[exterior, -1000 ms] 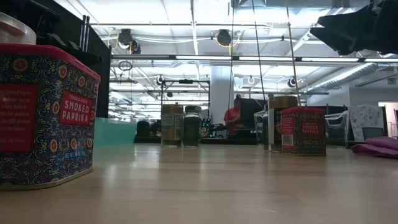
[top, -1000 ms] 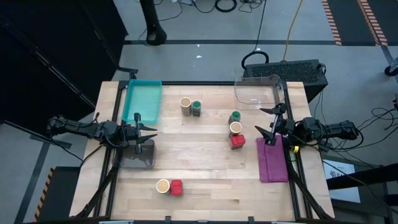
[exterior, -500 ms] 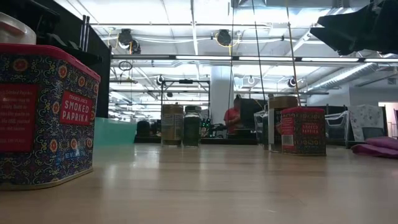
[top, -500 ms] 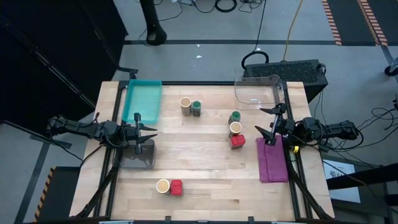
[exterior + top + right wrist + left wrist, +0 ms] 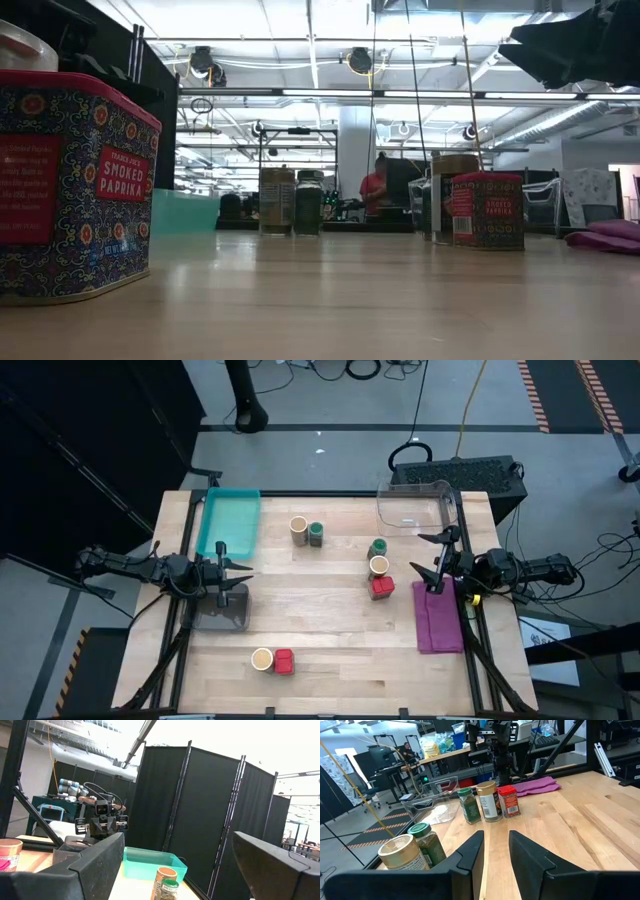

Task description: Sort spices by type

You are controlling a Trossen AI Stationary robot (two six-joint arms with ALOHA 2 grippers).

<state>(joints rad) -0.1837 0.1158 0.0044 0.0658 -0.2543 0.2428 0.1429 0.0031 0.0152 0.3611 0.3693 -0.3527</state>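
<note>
Standing in three small clusters on the wooden counter (image 5: 330, 610), the spices are all upright and none is held. Toward the far edge, a tan jar (image 5: 298, 530) touches a green-lidded jar (image 5: 316, 534), just beside the teal tray (image 5: 229, 520). Nearer the right side, a second green-lidded jar (image 5: 378, 548), a second tan jar (image 5: 379, 567) and a red tin (image 5: 381, 587) stand in a tight row. At the near edge, a third tan jar (image 5: 262, 659) sits against a second red tin (image 5: 284, 661).

Over the left edge the left tool (image 5: 237, 574) hovers above a grey tray (image 5: 220, 612), its fingers narrowly parted with only a slim gap between them and nothing in it. The right tool (image 5: 432, 561) hangs at the right edge over the end of the purple cloth (image 5: 438, 618), fingers spread wide and empty. A clear plastic bin (image 5: 415, 505) stands at the far right corner.
</note>
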